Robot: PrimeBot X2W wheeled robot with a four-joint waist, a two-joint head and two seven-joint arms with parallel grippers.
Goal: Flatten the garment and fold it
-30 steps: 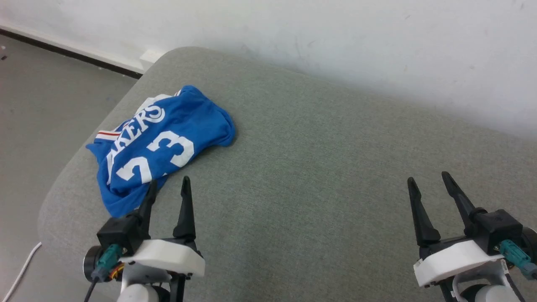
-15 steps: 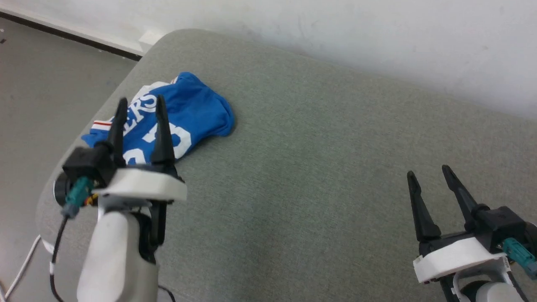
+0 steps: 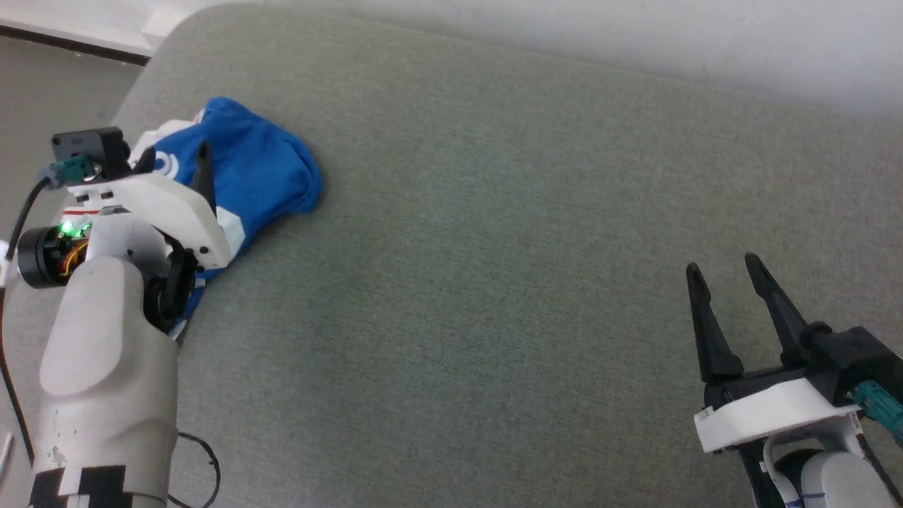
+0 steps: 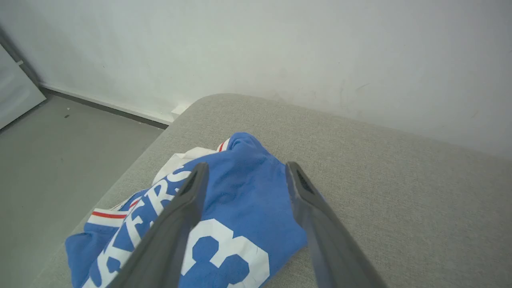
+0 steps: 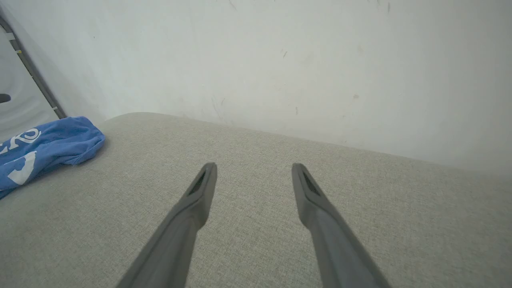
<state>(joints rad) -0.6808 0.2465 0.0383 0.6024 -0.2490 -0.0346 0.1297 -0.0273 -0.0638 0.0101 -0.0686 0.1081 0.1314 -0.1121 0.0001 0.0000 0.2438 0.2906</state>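
Blue jersey [image 3: 271, 166] crumpled on grey cushion [image 3: 494, 247], beneath left gripper [image 4: 245, 168].
Left gripper's fingers are spread over the jersey, near the cushion's rounded corner, floor [image 4: 60, 152] and white wall [image 5: 280, 60]. Right gripper [image 3: 723, 268] is also spread, with bare cushion ahead and the jersey well to its left.

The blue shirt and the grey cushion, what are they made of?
The blue shirt looks like soft, matte knit cloth: it lies crumpled in limp folds. The grey cushion looks like coarse woven upholstery: a speckled weave shows, and its rounded corner suggests padding.
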